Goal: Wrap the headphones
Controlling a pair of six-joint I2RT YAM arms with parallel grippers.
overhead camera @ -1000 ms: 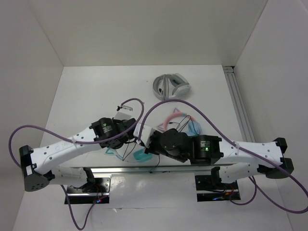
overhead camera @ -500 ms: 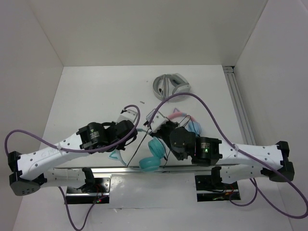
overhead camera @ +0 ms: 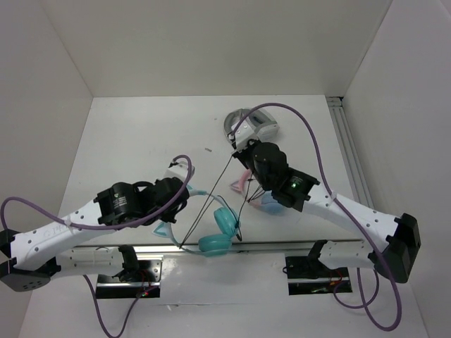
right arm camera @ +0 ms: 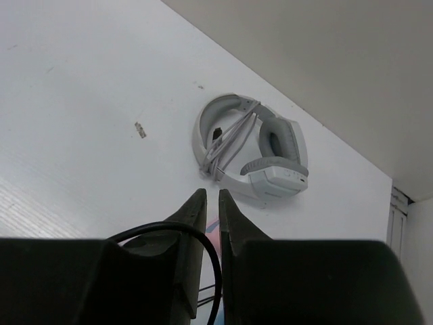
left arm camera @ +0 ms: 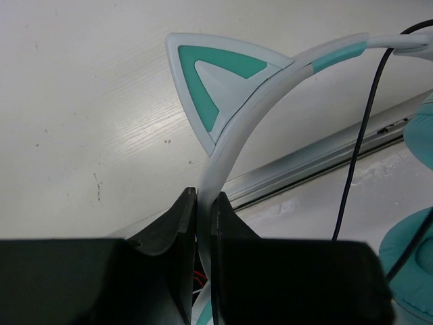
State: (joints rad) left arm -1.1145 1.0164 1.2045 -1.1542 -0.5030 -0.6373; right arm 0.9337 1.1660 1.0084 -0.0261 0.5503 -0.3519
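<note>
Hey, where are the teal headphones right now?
Top view: the teal headphones are at the table's near edge, just left of centre, headband pinched by the left fingers.

Bright, even light washes the white surface [overhead camera: 141, 134], leaving only soft, faint shadows. Wrist views go dark and slightly soft in the near foreground (the distance is sharp).

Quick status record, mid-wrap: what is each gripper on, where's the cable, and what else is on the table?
left gripper: shut on teal headphones' headband
right gripper: jaws almost closed; grip on cable unclear
cable: black, straight line from right gripper toward near edge
also on table: grey-white pair, pink-banded pair
</note>
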